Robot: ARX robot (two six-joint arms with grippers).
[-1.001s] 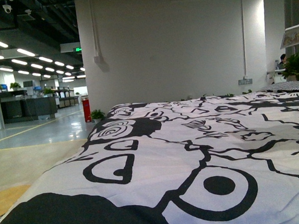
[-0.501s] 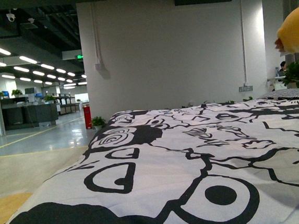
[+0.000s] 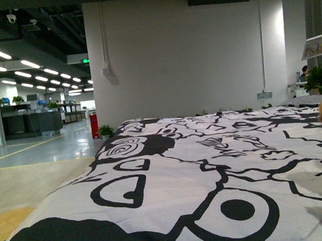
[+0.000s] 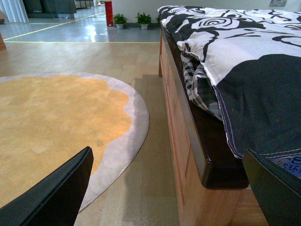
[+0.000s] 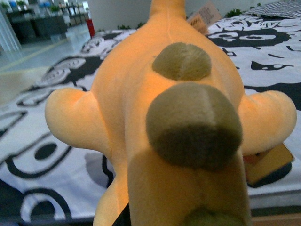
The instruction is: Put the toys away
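Bed (image 4: 181, 141), wooden frame, under black-and-white bedding (image 3: 171, 170). Round orange rug (image 4: 51, 122) on floor beside bed. Orange-yellow plush toy (image 5: 169, 117), brown spots, just above bedding, at right edge of front view. Left tool (image 4: 167, 155) low beside bed corner, fingers (image 4: 56, 188) wide apart, empty. Right tool hidden by plush; cannot tell grip.

The front camera sits low, just above the quilt (image 3: 171, 170), facing across it to a wall (image 3: 183, 51). The left wrist camera looks past its pincer (image 4: 169, 197), low beside the bed (image 4: 207, 155), along the floor (image 4: 94, 52). The right wrist camera hangs over the same quilt, very near the toy (image 5: 169, 117).
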